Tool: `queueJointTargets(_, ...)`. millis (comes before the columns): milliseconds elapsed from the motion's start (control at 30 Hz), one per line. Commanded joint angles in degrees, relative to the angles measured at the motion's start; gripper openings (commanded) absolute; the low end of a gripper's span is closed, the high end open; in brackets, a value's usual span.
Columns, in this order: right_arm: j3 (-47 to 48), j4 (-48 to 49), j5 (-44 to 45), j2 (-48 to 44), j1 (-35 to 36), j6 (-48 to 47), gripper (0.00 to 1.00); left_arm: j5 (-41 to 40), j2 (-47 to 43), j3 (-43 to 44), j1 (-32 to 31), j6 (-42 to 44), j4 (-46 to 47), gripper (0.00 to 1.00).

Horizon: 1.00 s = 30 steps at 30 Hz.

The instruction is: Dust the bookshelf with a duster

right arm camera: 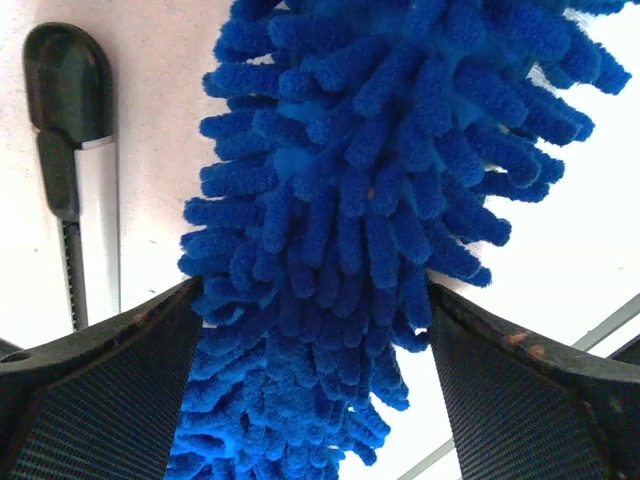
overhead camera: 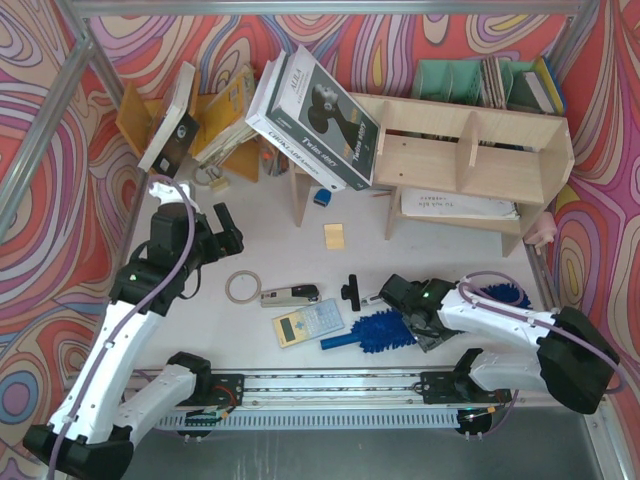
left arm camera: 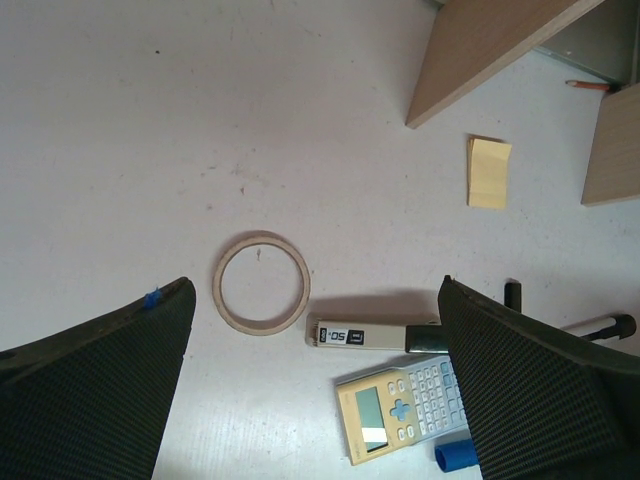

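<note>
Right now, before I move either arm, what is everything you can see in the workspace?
bookshelf: one, pale wood, far right.
large books: several, black and white, leaning on the bookshelf's left end.
book rack: one, orange-brown, far left.
file holders: several, green, behind the bookshelf.
duster: one, blue, lying near centre.
rod: one, black and silver, beside the duster.
calculator: one, cream, left of the duster.
stapler: one, beige and black, beyond the calculator.
ring: one, tan, left of the stapler.
sticky notes: one pad, yellow, before the bookshelf.
left gripper: one, black, open near the ring.
right gripper: one, black, jaws astride the duster.
</note>
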Motion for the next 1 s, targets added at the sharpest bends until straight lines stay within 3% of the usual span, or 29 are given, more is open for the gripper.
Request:
queueJointTargets(0, -1.3, 0.7, 2.2, 1.1, 0.3, 1.4, 0.78, 0.7, 0.9, 0.3, 0.3, 0.5, -0.8, 0.98)
queueJointTargets(233, -2.8, 1.3, 2.1, 2.0, 0.3, 3.4, 0.66, 0.1, -1.1, -0.5, 0.3, 0.7, 0.4, 0.98)
queueJointTargets(433, -5.0, 3.6, 3.8, -2.5, 0.3, 3.1, 0.33, 1.8, -0.9, -0.5, 0.3, 0.7, 0.9, 0.98)
queueJointTargets(633, -6.9, 3.7, 6.4, -9.4, 0.3, 4.0, 0.18, 6.4, -1.0, -1.0, -0.8, -2.6, 3.7, 0.98)
queueJointTargets(733, -6.9, 3.2, 7.0, -11.2, 0.3, 4.3, 0.14, 6.8, 2.3, 0.3, -6.3, -3.9, 4.5, 0.98)
queueJointTargets(967, -6.0, 2.2, 10.2, -15.5, 0.3, 4.1, 0.1, -7.2, 14.4, 9.2, -27.5, 2.1, 0.1, 0.98)
